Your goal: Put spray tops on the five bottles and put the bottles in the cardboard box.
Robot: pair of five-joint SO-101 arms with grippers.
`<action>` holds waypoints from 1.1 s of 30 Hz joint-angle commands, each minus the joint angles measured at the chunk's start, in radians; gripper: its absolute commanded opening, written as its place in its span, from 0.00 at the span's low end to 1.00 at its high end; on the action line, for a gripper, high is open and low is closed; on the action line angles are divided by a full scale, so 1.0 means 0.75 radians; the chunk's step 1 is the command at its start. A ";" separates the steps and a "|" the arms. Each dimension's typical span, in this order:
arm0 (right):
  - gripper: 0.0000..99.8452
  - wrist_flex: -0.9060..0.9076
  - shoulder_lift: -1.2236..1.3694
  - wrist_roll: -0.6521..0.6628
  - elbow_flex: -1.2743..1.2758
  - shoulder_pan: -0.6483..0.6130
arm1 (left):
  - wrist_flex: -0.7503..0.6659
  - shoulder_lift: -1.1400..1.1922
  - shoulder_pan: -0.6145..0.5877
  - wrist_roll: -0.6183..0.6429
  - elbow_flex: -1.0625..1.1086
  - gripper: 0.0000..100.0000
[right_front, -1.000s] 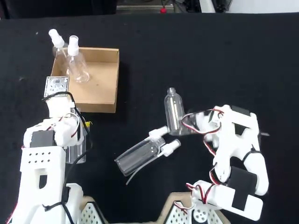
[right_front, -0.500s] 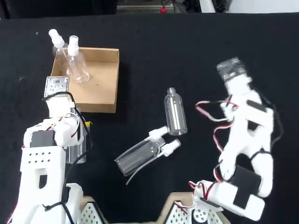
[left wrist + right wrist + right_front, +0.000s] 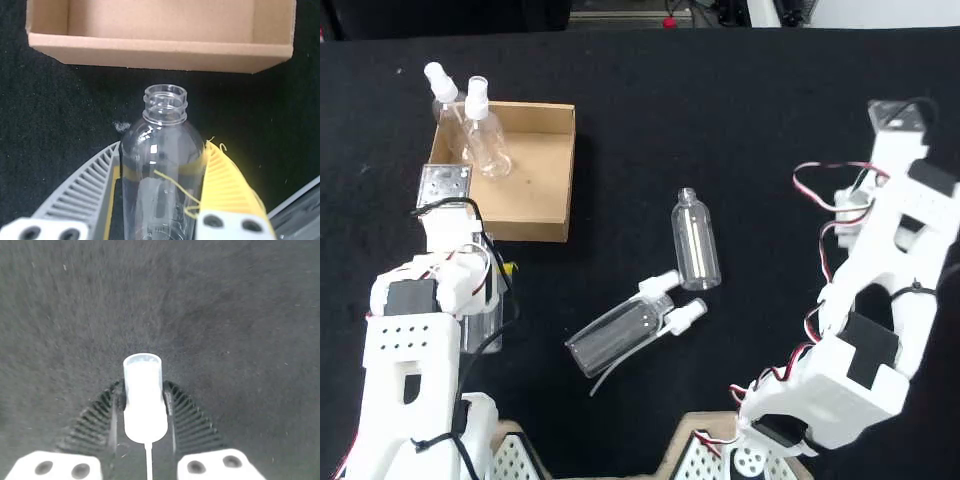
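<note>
You can't see the bottle [image 3: 162, 165] base: runs off-frame behind left claw [image 3: 162, 147]. Ahead, cardboard box [image 3: 160, 50] is cut off too. The spray top [image 3: 144, 410] tube exits frame btw right claw [image 3: 144, 387] fingers; table [image 3: 225, 300] beyond is blurred.

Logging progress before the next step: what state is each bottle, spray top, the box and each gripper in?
left gripper: shut on an uncapped bottle.
right gripper: shut on a spray top.
cardboard box: open, holding two capped bottles.
centre bottle: lying on the table, uncapped.
lower bottle: lying down; two spray tops at its neck, unclear if either is fitted.
</note>
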 commanded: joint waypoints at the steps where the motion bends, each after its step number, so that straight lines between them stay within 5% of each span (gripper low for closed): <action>1: 0.01 0.158 -0.103 -0.119 -0.263 -0.082 | 0.123 -0.094 0.009 -0.029 -0.146 0.11; 14: 0.01 0.698 -0.159 -0.501 -1.114 -0.544 | -0.041 -0.577 0.015 -0.027 -0.171 0.11; 20: 0.01 0.702 -0.157 -0.696 -1.406 -0.736 | -0.262 -0.628 0.191 -0.027 -0.056 0.11; 29: 0.01 0.565 -0.148 -0.810 -1.603 -1.002 | -0.892 -0.765 0.453 -0.027 0.371 0.11; 33: 0.01 0.487 -0.148 -0.853 -1.599 -1.078 | -0.988 -0.853 0.470 -0.027 0.508 0.11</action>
